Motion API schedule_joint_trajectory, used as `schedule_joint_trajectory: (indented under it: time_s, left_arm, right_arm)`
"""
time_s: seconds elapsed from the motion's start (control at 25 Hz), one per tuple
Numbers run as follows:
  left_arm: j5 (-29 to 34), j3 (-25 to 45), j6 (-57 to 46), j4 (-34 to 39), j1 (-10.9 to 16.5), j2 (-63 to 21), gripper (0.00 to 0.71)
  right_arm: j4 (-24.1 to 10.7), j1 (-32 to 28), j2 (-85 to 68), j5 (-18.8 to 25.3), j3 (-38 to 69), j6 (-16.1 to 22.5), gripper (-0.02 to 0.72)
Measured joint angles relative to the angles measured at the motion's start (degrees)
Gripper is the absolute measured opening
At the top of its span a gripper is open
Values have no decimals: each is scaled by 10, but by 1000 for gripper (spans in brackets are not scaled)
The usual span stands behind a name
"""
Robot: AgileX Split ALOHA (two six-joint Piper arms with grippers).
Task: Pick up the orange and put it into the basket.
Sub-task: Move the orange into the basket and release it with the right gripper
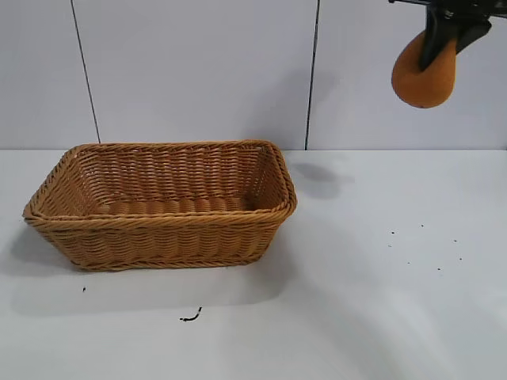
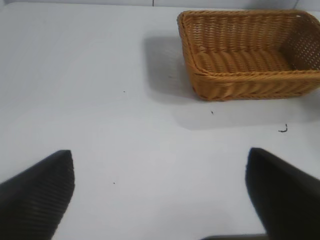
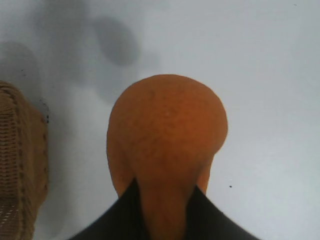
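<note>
Wicker forms the basket, which stands on the left part of the white table in the exterior view, with nothing visible inside it. A small dark curl lies on the table in front of the basket, and a few dark specks dot the table toward the right.

High at the upper right, the right gripper holds the orange in the air, well above the table and well to the right of the basket. Its fingers pinch the narrow knobby end, and the rounded end hangs down. The frame edge cuts off most of the gripper and all of its arm.

The left arm does not appear in the exterior view. Only the left wrist view shows the left gripper: its two dark fingers are spread wide over bare table, touching nothing, well apart from the basket.

The right wrist view shows the orange filling the centre, wedged between the dark fingers, with a corner of the basket at the frame edge.
</note>
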Motion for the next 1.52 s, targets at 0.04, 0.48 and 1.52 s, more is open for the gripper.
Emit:
schedule_joint_trajectory:
  time_s: [0.04, 0.48, 1.52]
  left_arm:
    - [0, 0, 0, 0, 0, 0, 666]
    - [0, 0, 0, 0, 0, 0, 666]
    - [0, 0, 0, 0, 0, 0, 666]
  right_arm:
    - [0, 18, 4, -7, 0, 2, 43]
    - [3, 171, 90, -129, 0, 34, 43]
    - [-49, 188, 177, 20, -182, 49, 632]
